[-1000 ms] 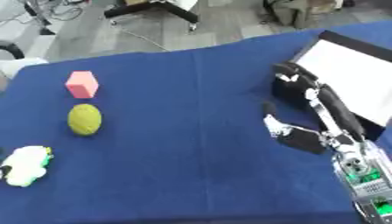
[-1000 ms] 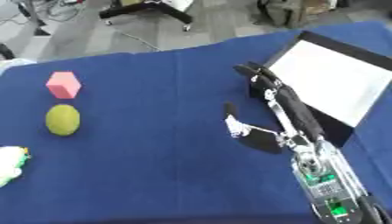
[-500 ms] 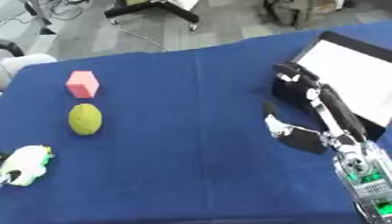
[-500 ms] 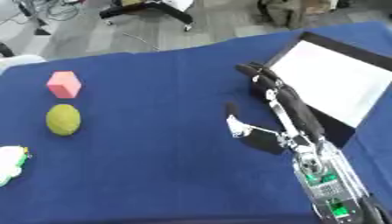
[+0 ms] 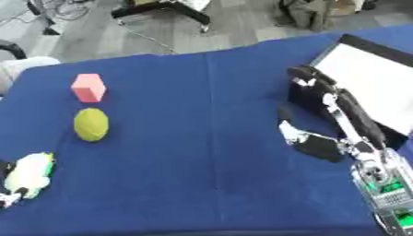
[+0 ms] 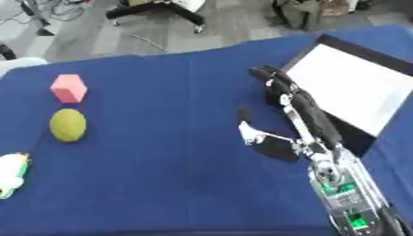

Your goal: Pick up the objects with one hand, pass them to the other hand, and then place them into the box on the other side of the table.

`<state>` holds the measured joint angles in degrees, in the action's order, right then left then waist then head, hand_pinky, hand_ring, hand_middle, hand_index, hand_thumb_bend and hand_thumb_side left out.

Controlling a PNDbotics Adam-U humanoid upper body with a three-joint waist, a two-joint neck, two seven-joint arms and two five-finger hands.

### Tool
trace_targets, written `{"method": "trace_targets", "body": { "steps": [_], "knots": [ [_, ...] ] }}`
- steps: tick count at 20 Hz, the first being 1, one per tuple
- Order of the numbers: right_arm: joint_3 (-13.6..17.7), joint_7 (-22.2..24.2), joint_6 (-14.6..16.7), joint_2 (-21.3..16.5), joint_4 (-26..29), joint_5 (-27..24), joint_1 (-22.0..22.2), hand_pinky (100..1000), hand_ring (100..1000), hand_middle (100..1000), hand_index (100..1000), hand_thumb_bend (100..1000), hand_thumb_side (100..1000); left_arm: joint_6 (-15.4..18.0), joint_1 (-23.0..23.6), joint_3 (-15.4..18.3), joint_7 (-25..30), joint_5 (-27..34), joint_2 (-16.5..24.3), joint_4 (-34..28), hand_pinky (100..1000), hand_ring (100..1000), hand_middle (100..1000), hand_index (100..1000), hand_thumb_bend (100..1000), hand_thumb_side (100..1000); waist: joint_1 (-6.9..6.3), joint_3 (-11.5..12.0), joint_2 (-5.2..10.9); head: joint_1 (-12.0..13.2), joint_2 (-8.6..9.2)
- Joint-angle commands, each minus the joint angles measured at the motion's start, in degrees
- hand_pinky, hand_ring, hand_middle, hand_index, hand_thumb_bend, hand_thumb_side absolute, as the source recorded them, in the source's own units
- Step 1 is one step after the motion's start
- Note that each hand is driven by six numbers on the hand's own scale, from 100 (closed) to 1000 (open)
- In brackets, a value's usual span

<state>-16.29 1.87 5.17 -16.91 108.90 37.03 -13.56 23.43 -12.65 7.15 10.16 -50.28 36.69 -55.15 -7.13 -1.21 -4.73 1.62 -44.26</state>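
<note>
Pink cube (image 5: 88, 87) and olive ball (image 5: 91, 124) sit untouched at nine o'clock; right hand (image 6: 292, 120) stays spread, while white-green toy (image 5: 29, 172) has barely moved.

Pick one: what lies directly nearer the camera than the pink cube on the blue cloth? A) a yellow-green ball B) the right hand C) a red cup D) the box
A: the yellow-green ball sits just below the pink cube on the left of the cloth, while the box and the right hand are across on the right.
</note>
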Motion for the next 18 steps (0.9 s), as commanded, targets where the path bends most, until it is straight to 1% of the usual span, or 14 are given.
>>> {"method": "trace_targets", "body": {
  "steps": [1,3,5,7,10,13,15,18],
  "knots": [
    [0.42,0.02,-0.05,-0.54,0.74,-0.29,-0.38,798,1000,874,934,100,426,-0.53,-0.39,0.34,-4.73,4.18,-0.34,-1.32,547,326,319,469,100,256,0.47,-0.02,0.54,0.01,0.14],
    [0.46,-0.02,-0.07,-0.5,0.74,-0.31,-0.35,798,1000,874,934,100,426,-0.24,-0.3,0.51,-7.64,7.41,-0.59,-2.41,529,291,275,418,100,247,0.49,-0.01,0.5,0.0,0.14],
    [0.5,-0.07,-0.07,-0.47,0.74,-0.32,-0.33,798,1000,874,934,100,426,0.37,-0.22,0.89,-9.22,10.87,-0.7,-3.92,531,286,266,408,100,244,0.49,0.01,0.47,0.01,0.14],
    [0.54,-0.12,-0.07,-0.43,0.73,-0.31,-0.28,799,1000,874,934,100,427,1.21,-0.2,1.45,-9.21,14.31,-0.59,-6.38,534,286,266,407,100,244,0.48,0.05,0.47,-0.01,0.14],
    [0.54,-0.15,-0.04,-0.41,0.7,-0.31,-0.24,799,1000,874,935,100,427,2.4,-0.34,2.31,-7.77,19.01,-0.09,-11.55,538,286,265,405,100,249,0.45,0.18,0.52,0.07,0.14],
    [0.43,-0.05,0.03,-0.52,0.72,-0.25,-0.37,799,999,874,935,100,426,3.53,-0.73,2.18,-5.53,23.82,0.57,-17.86,545,289,267,407,100,258,0.41,0.26,0.6,0.21,0.14],
    [0.17,0.13,0.12,-0.76,0.85,-0.22,-0.7,799,998,878,937,100,427,4.59,-1.32,0.93,-3.41,27.08,0.82,-22.72,549,292,270,411,100,262,0.43,0.22,0.67,0.32,0.14],
    [-0.51,0.28,0.37,-1.57,1.51,0.24,-1.6,800,992,882,940,100,423,5.9,-2.75,-2.03,0.62,30.93,1.04,-29.33,554,297,275,416,100,260,0.48,0.11,0.77,0.52,0.14]
  ]
}}
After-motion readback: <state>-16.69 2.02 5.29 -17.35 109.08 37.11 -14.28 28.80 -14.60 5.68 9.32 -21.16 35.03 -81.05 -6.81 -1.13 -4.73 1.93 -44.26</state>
